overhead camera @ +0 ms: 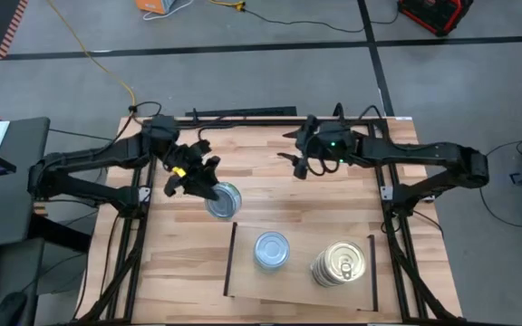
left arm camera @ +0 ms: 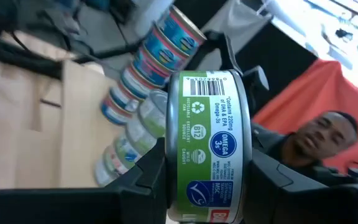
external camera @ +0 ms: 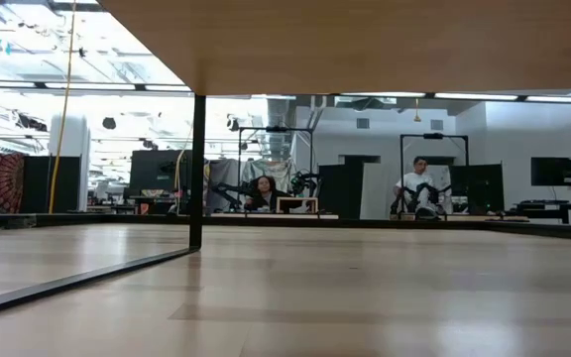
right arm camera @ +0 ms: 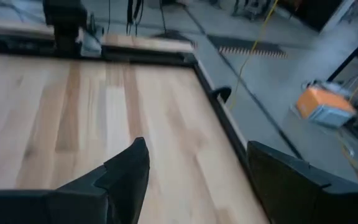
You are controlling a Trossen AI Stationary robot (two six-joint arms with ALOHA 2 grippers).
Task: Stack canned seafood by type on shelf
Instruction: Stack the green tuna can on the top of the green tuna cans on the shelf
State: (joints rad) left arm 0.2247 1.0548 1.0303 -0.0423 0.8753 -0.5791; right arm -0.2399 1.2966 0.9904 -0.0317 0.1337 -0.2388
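Left gripper (overhead camera: 205, 187) hangs over the left-middle of the table (overhead camera: 279, 154), its fingers (left arm camera: 135, 186) pinching a green-labelled tin (left arm camera: 207, 146) by the sides; from above the tin (overhead camera: 224, 200) shows a silvery lid just off the shelf's far left corner. Shelf (overhead camera: 302, 281) lies at the table's near edge, with black strips on its short sides. On it, a stack of silver-blue tins (overhead camera: 272, 251) stands left of centre, and a stack of gold-lidded tins (overhead camera: 339, 264) stands to its right, near the right strip. Right gripper (overhead camera: 299, 161) waits over the far middle of the table, its fingers (right arm camera: 126, 171) spread apart with nothing between them. People sit in the room beyond.
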